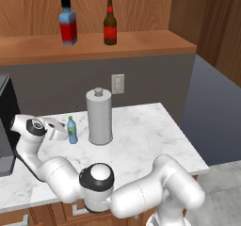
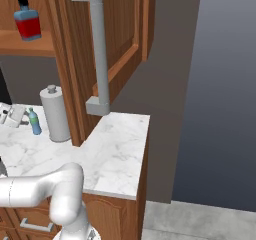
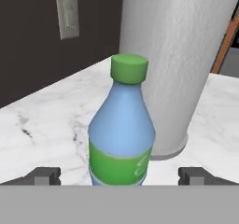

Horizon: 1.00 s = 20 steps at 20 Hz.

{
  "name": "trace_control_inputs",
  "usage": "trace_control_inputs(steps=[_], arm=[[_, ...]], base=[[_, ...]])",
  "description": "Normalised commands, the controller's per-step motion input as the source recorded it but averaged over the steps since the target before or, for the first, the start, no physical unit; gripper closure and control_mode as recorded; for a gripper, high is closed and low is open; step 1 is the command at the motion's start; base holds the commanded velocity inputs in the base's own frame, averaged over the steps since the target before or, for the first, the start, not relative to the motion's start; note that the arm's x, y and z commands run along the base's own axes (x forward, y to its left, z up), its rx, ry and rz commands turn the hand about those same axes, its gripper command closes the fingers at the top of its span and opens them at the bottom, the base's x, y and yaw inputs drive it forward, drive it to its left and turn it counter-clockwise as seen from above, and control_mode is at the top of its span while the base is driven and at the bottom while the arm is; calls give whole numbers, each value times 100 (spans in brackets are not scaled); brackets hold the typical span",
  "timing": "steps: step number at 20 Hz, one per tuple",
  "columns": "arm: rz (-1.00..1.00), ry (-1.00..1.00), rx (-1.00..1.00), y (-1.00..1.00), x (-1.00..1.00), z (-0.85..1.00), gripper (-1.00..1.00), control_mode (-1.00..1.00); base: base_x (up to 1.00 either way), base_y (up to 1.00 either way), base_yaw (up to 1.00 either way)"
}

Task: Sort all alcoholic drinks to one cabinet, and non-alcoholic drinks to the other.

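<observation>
A small light-blue bottle [image 1: 72, 130] [image 2: 34, 121] with a green cap and green label stands on the marble counter [image 1: 141, 135], just left of the white paper-towel roll [image 1: 99, 117]. In the hand view this bottle [image 3: 122, 120] stands upright between my two fingertips [image 3: 44, 175]. My gripper [image 1: 57, 129] [image 2: 12, 115] [image 3: 121, 176] is open, with its fingers on either side of the bottle's lower body and apart from it. On the brown cabinet shelf [image 1: 141, 45] stand a squarish blue bottle [image 1: 68, 22] [image 2: 27, 20] and a slim dark-brown bottle [image 1: 110, 25], both with red labels.
The paper-towel roll [image 3: 177, 55] [image 2: 55, 115] rises right behind the bottle. A wall outlet [image 1: 117, 84] [image 3: 67, 10] sits on the grey backsplash. A dark appliance [image 1: 5, 126] stands at the counter's left. An open cabinet door [image 2: 125, 29] with a grey bar handle [image 2: 100, 49] hangs over the counter.
</observation>
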Motion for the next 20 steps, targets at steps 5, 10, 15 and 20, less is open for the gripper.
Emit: trace_control_inputs(steps=[5,10,15,20], arm=[[-16,0,-5,0,1,0,-100,-100],[-10,0,-7,0,14,0,-100,-100],[-7,1,-8,0,8,0,-100,-100],[-4,5,-9,-5,0,0,-100,-100]], base=[[0,0,0],[0,0,0],[0,0,0],[0,0,0]])
